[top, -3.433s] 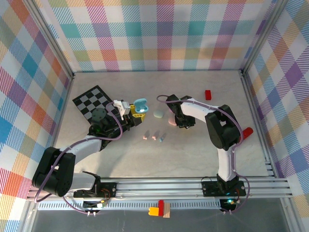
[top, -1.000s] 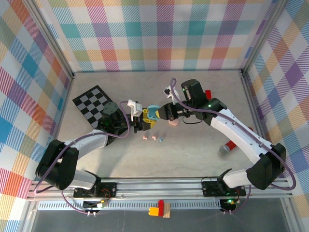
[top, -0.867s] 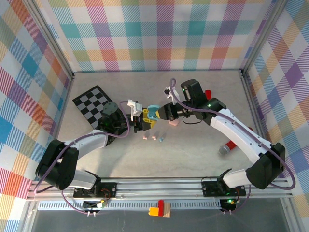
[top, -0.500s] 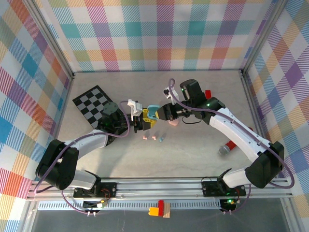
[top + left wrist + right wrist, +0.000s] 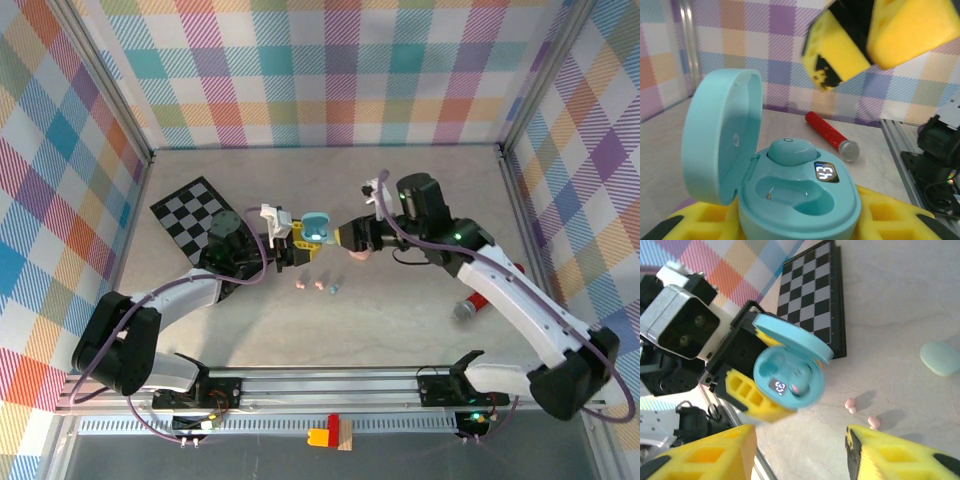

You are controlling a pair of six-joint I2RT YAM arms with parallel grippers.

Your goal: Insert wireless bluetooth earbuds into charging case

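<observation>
One earbud (image 5: pixel 790 150) seated, left-wrist view; left hand (image 5: pixel 304 236) pinches case (image 5: pixel 801 212); right hand (image 5: pixel 801 455) spread.

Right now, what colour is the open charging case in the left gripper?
The charging case is light teal; it shows best in the left wrist view.

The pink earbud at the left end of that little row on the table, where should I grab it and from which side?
Come straight down from above onto the pink earbud: it is tiny and lies on the bare table with nothing over it. Pinch its middle, probably closing front to back, since the next earbud sits close on its right.
</observation>
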